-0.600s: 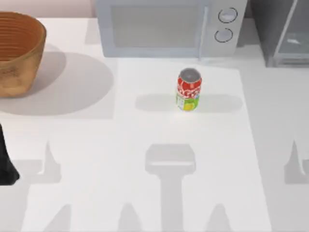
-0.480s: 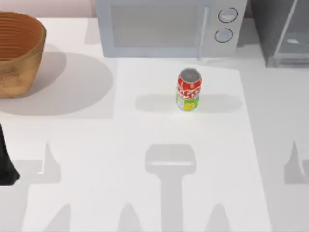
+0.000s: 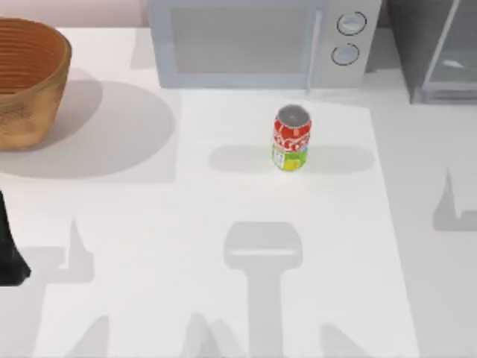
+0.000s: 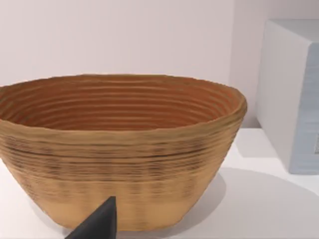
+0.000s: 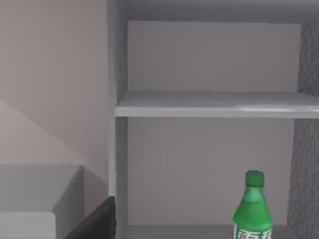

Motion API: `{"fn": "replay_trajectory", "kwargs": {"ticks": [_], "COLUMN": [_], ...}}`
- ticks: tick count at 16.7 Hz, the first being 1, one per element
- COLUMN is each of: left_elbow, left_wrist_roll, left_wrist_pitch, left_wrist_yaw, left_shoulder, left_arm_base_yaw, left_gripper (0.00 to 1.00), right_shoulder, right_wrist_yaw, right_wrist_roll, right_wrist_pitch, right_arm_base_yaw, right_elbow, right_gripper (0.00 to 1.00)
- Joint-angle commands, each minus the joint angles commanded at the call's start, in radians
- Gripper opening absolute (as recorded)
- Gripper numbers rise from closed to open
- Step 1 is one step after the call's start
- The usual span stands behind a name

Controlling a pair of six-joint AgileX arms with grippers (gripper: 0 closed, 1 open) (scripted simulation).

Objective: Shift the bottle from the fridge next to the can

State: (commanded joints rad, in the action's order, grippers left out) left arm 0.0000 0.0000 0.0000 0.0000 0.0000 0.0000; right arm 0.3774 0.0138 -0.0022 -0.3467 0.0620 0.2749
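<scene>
From above, you're seeing the can (image 3: pixel 291 139) standing mid-table, near the microwave (image 3: pixel 261 41); fridge (image 3: pixel 436 48) sitting far right, basket (image 3: pixel 30 78) far left. Left wrist is facing the basket (image 4: pixel 119 149); finger state: cannot tell. Right wrist is facing the bottle (image 5: pixel 253 209) standing upright under the shelf (image 5: pixel 214 105) in the fridge (image 5: pixel 117 149); grip: cannot tell.

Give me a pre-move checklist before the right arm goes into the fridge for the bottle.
1. Bottle upright in the fridge, below the shelf: ok.
2. Fridge interior open to the right wrist view, nothing in front of the bottle: ok.
3. Can upright on the table, room beside it: ok.
4. Right claw open: cannot tell.
5. Left arm parked at the table's left edge, away from the can: ok.
</scene>
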Motion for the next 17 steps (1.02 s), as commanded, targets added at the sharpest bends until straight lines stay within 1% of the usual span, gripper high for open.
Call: {"fn": "replay_trajectory", "kwargs": {"ticks": [3,10,14,17], "left_elbow": [0.000,0.000,0.000,0.000], "left_wrist_roll": [0.000,0.000,0.000,0.000], "left_wrist_pitch": [0.000,0.000,0.000,0.000], "left_wrist_yaw": [0.000,0.000,0.000,0.000], "left_shoulder": [0.000,0.000,0.000,0.000], "left_arm_base_yaw": [0.000,0.000,0.000,0.000], "left_gripper": [1.00,1.00,1.00,1.00], "right_shoulder": [0.308,1.151,1.514,1.674], "right_wrist_yaw": [0.024,0.120,0.181,0.218], "right_wrist_roll": [0.001,0.002,0.005,0.007], "right_wrist_pitch": [-0.212,-0.641,-0.797,-0.848], "right_arm_base_yaw": [0.037,0.140,0.192,0.219], "right_elbow": [0.150,0.463,0.575,0.623], "right_gripper": [1.00,1.00,1.00,1.00]}}
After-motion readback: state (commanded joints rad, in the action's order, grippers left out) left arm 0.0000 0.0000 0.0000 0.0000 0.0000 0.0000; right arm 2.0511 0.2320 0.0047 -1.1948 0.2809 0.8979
